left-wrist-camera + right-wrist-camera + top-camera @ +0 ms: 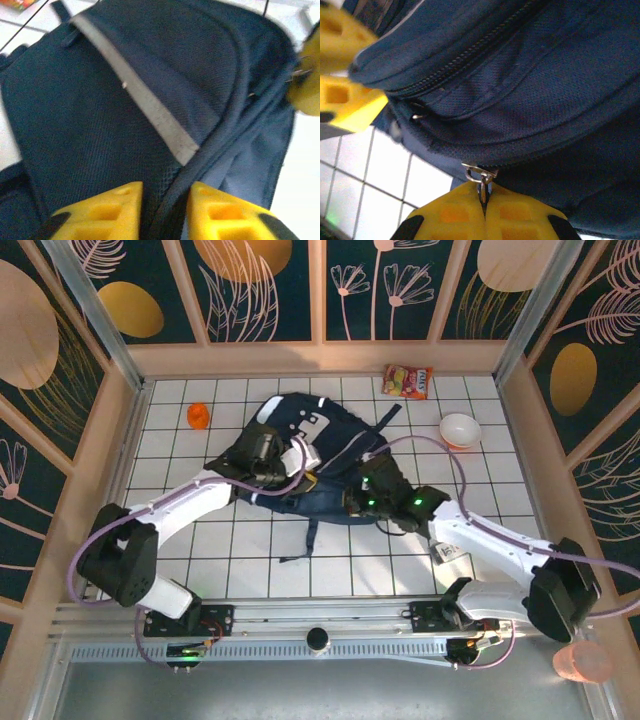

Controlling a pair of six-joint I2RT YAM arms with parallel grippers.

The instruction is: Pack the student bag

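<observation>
student bag [300, 430] is lying mid-frame on the white gridded surface [250, 560], with both arms reaching onto it. left end effector [165, 192] is sitting with its fingers apart and a dark bag seam is running between them. right end effector [484, 195] is pinching closed on the metal zipper pull [481, 175] at the bag's lower edge. snack packet [408, 381] and white bowl [460, 428] are sitting upper right.

Navy student bag [335, 445] on gridded table [250, 560], snack packet [407, 381] beyond
</observation>
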